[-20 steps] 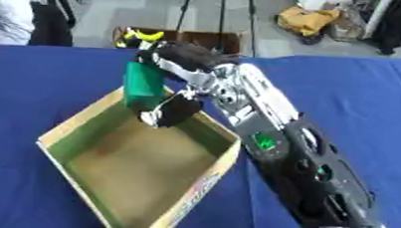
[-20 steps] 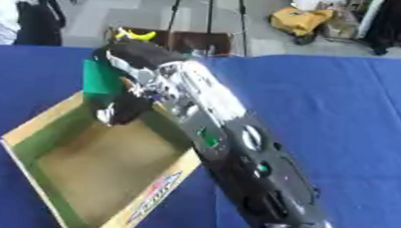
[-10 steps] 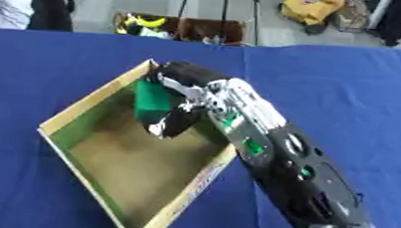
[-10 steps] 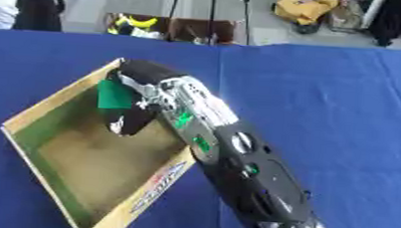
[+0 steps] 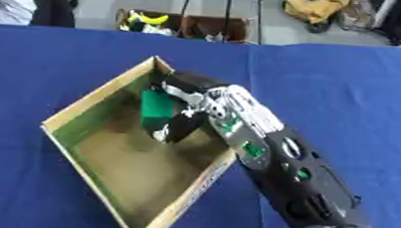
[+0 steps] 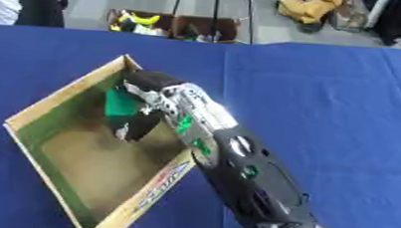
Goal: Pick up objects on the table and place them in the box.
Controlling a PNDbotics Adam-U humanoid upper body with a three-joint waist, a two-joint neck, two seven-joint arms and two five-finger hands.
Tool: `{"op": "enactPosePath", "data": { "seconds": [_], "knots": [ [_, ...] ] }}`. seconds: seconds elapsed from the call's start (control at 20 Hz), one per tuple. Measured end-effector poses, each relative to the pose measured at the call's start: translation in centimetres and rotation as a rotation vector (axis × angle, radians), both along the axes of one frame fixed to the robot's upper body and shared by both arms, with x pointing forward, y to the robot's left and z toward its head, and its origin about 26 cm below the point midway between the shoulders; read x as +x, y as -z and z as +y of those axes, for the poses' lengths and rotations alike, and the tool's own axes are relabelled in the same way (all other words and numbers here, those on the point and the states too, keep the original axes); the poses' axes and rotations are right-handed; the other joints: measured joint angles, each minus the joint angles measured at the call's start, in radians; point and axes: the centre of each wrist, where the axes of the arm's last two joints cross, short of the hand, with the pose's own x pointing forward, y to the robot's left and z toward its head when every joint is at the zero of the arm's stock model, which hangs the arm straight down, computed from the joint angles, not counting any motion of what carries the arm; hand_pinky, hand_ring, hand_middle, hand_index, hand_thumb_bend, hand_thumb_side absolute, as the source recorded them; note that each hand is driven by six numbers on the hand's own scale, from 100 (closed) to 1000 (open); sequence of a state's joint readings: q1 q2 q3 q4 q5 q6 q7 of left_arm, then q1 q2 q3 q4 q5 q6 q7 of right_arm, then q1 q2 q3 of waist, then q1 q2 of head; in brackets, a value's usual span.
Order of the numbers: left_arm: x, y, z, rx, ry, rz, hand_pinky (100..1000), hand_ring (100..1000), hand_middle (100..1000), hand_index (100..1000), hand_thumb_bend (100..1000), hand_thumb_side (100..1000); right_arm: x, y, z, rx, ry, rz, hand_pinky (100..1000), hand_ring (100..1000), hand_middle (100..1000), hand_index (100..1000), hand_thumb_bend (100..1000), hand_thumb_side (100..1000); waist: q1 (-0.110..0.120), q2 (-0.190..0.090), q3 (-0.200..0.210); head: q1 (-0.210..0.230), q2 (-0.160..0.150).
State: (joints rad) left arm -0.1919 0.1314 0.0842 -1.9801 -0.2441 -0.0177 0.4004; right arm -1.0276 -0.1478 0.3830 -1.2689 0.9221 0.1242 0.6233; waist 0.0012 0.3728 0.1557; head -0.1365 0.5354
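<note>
My right hand (image 5: 183, 116) reaches from the lower right into an open cardboard box (image 5: 89, 107) on the blue table. Its fingers are curled around a green block-shaped object (image 5: 157, 107), held low inside the box near the far corner. The same green object (image 6: 120, 104) shows against the box's inner left wall in the right eye view. My right arm covers the box's right wall. My left hand is in no view.
The blue tablecloth (image 5: 345, 85) spreads around the box. Beyond the table's far edge stand a small crate with yellow items (image 5: 149, 22), tripod legs and a yellow bag (image 5: 311, 5) on the floor.
My right hand has carried the green object from above the box's far rim down into the box. The camera has tilted, so the whole scene sits higher in view.
</note>
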Motion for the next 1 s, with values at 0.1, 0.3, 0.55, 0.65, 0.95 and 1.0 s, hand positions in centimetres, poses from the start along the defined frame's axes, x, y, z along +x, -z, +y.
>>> {"op": "enactPosePath", "data": {
  "seconds": [0.1,0.3,0.55,0.65,0.95,1.0],
  "knots": [
    [0.0,0.0,0.0,-0.004,-0.005,-0.002,198,379,495,745,186,862,0.1,0.1,0.0,-0.011,-0.005,0.017,680,856,765,823,100,379,-0.001,0.0,0.001,-0.001,0.0],
    [0.0,-0.1,0.0,-0.017,-0.015,-0.019,204,382,496,750,182,841,0.2,-0.1,-0.2,-0.019,-0.015,0.038,735,936,852,890,329,532,-0.001,0.0,0.001,-0.003,-0.001],
    [0.1,-0.3,0.0,-0.075,-0.046,-0.101,215,391,505,751,189,839,0.3,-0.5,-0.8,0.003,-0.02,0.052,777,982,888,923,589,647,-0.001,0.0,-0.001,-0.003,-0.001],
    [0.1,-0.3,0.0,-0.093,-0.054,-0.12,216,391,505,751,191,843,0.4,-0.8,-1.2,0.02,-0.015,0.052,781,989,891,932,597,687,0.001,0.0,-0.003,-0.003,-0.001],
    [0.1,-0.2,0.0,-0.099,-0.052,-0.126,213,388,504,762,188,838,-0.7,-4.2,-3.2,0.187,-0.017,-0.045,791,985,887,931,560,827,0.005,0.0,-0.014,0.004,-0.003],
    [0.1,-0.2,0.0,-0.098,-0.051,-0.124,213,388,504,761,187,838,-1.1,-5.1,-3.8,0.226,-0.01,-0.083,790,986,884,930,551,828,0.006,0.0,-0.015,0.007,-0.003]
  ]
}}
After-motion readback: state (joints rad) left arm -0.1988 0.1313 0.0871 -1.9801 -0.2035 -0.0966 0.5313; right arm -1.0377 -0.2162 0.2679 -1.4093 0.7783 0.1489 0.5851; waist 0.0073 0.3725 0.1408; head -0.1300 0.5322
